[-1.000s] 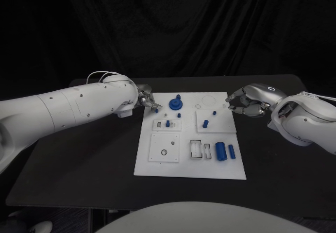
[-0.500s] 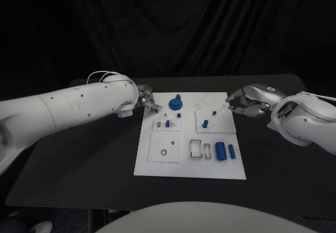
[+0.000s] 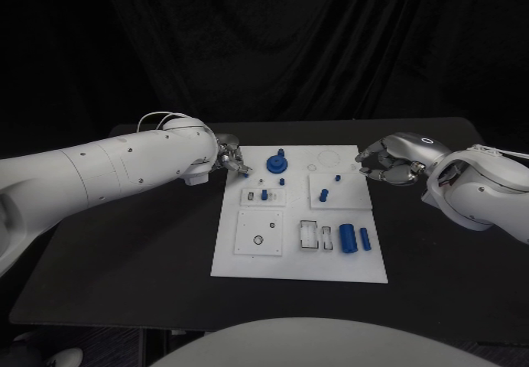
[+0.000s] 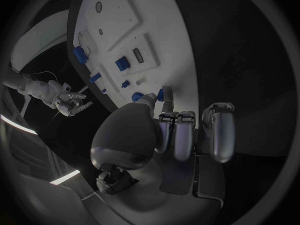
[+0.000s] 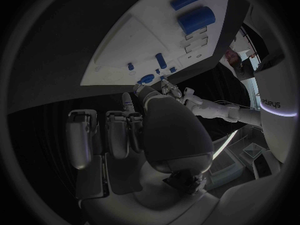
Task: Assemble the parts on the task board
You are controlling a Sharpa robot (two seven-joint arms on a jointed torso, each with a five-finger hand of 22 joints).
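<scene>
Left hand (image 3: 232, 160) holds a small blue part (image 4: 160, 94) at the board's far left edge.
Right hand (image 3: 388, 164), fingers curled on nothing, waits beside the task board (image 3: 297, 260); the left is nearer the round blue part (image 3: 276, 163).

Upright blue parts (image 3: 278, 163) crowd task board (image 3: 297, 264) far end.

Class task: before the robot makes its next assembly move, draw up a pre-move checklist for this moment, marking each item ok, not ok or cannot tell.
1. Task board lies flat on the table: ok.
2. Left hand is at the board's far left corner, near the blue round part: ok.
3. Left hand holds a part: cannot tell; a small blue piece shows at its fingertips.
4. Right hand is beside the board's right edge, holding nothing visible: ok.
5. Two blue cylinders lie unassembled on the board: not ok.
</scene>
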